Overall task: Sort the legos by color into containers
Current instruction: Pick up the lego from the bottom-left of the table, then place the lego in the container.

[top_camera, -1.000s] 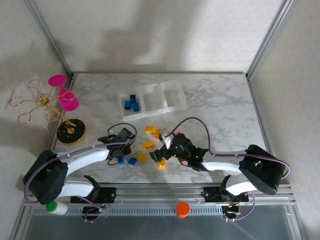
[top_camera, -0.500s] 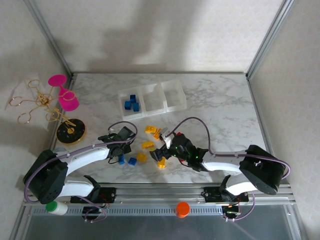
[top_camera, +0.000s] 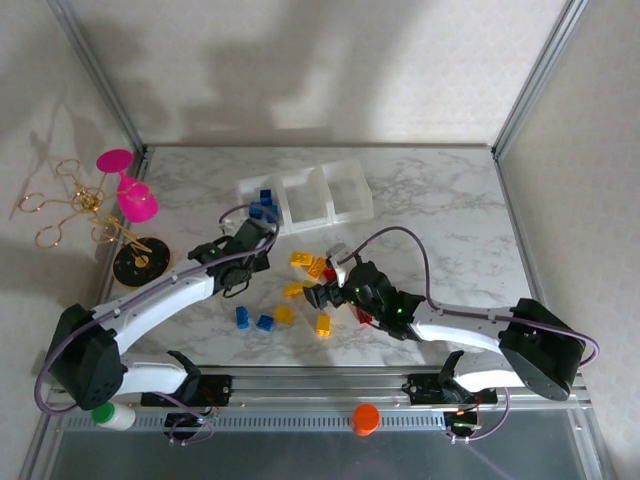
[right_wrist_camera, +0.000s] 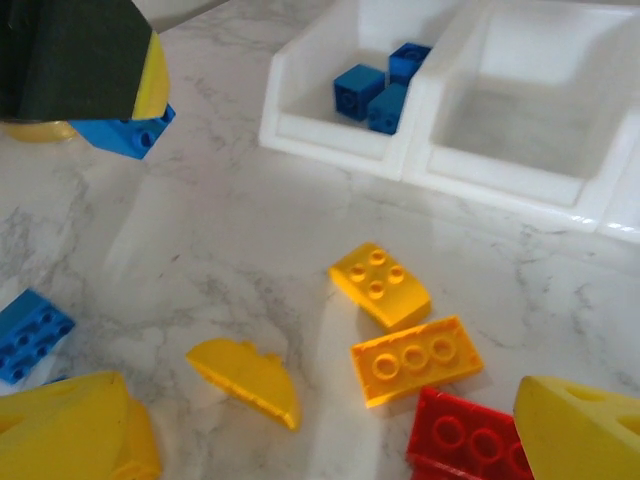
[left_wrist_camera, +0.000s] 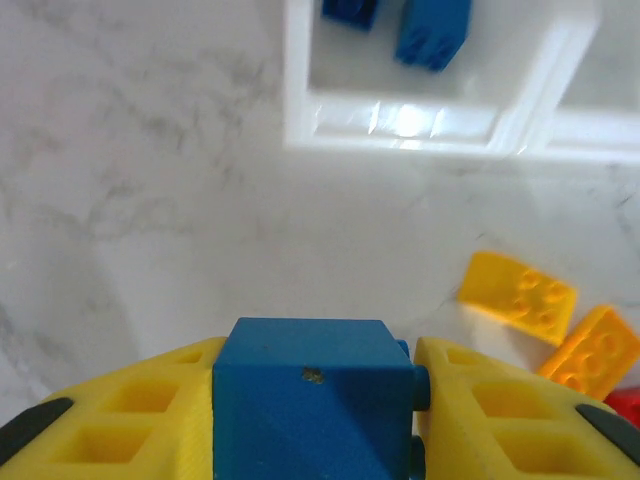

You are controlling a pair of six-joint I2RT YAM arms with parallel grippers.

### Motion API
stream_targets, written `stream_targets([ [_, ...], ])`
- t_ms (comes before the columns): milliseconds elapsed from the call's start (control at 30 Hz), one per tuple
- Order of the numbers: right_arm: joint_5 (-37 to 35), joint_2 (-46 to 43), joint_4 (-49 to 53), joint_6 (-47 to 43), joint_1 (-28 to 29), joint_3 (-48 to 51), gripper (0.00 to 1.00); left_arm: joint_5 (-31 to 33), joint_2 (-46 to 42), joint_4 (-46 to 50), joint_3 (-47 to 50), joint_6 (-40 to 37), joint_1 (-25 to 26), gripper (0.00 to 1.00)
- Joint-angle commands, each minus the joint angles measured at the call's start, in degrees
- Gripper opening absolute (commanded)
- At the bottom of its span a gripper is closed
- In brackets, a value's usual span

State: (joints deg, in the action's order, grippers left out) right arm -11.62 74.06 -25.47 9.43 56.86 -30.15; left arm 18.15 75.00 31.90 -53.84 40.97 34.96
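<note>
So the left tool [left_wrist_camera: 315,352] is clamping down on a blue brick [left_wrist_camera: 305,400] right now, with its yellow fingers [left_wrist_camera: 130,420] squeezing it from both sides. Its own wrist cam is showing that up close. The containers [left_wrist_camera: 400,125] are sitting just ahead, and two blue legos [left_wrist_camera: 432,30] are peeking out of the end bin. The right wrist cam is showing three blue pieces in that same bin.

The top cam is looking down on the left tool near the front-left corner of the bin row, but the brick is too small for me to make out there. The right wrist cam is catching the brick from the side, poking out under the left tool. I think it's hanging clear of the tabletop [right_wrist_camera: 200,230], though the angle isn't great.

The right tool [right_wrist_camera: 320,420] is gaping wide with nothing in it, hovering low over the loose pile. In that pile:
- a rounded yellow brick [right_wrist_camera: 380,283]
- a flat yellow brick [right_wrist_camera: 415,360]
- a yellow wedge [right_wrist_camera: 245,378]
- a red brick [right_wrist_camera: 460,440]
- a blue plate [right_wrist_camera: 30,335] at the left edge

The top cam is also picking up a pink goblet toy [top_camera: 125,185] and a black disc [top_camera: 140,265] over at the left edge, well apart from the pile.
</note>
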Motion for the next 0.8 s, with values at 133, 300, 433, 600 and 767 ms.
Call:
stream_targets([
  [133, 1.58, -0.75, 0.52, 2.95, -6.7, -3.22, 0.99, 0.52, 9.6, -0.48, -10.53, -6.9, -4.39, 0.4],
  [300, 4.31, 2.03, -2.13, 2.11, -10.53, -3.62, 0.99, -2.05, 16.94, -1.27, -16.79, -9.07, -7.06, 0.41],
  [433, 5.01, 4.07, -5.27, 1.93, -11.61, -2.43, 0.99, -2.4, 22.7, -1.55, -21.05, -10.44, -8.67, 0.4],
  [600, 5.29, 5.21, -7.07, 1.66, -11.69, -1.23, 0.99, -3.36, 28.87, -2.27, -24.29, -10.97, -10.33, 0.4],
  [767, 6.05, 5.3, -7.59, 1.13, -11.73, -0.88, 0.99, -3.87, 34.16, -1.81, -27.83, -11.34, -11.23, 0.4],
])
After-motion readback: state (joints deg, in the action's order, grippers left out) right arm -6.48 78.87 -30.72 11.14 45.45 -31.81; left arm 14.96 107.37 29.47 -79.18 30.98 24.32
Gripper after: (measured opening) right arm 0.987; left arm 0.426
